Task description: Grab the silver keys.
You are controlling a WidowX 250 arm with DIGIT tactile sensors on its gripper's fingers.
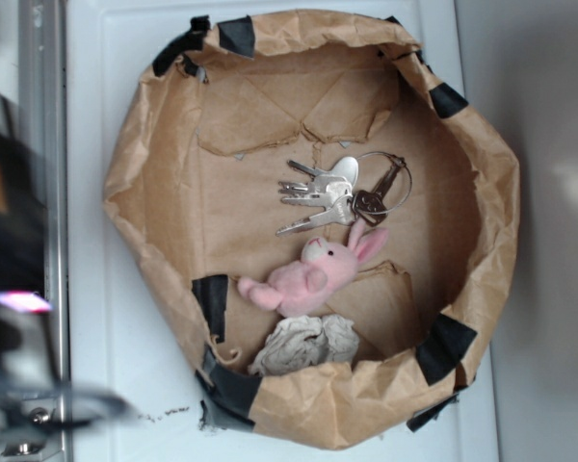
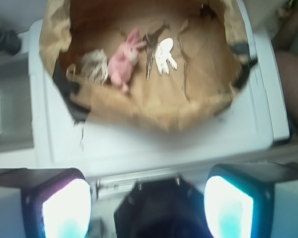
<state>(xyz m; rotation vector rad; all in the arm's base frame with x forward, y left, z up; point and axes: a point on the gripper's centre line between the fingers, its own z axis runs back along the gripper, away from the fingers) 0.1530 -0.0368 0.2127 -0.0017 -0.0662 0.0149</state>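
Wide apart and holding nothing, the robot's claw (image 2: 148, 206) shows its two pale, glowing fingers at the bottom of the wrist view, well short of the crumpled brown paper bowl (image 1: 482, 207) edged with black tape. Inside it, the small bunch of shiny silver keys on a thin wire ring (image 1: 329, 192) lies fanned on the paper floor, with one darker bronze-brown key among them. Just beside the bunch sits the pink plush bunny (image 1: 313, 274), its ears nearly touching the keys, and next to that the crumpled whitish paper ball (image 1: 303, 345). My worry: a descent slightly off could clamp a bunny ear, and flat keys may slip from the fingers or snag the paper
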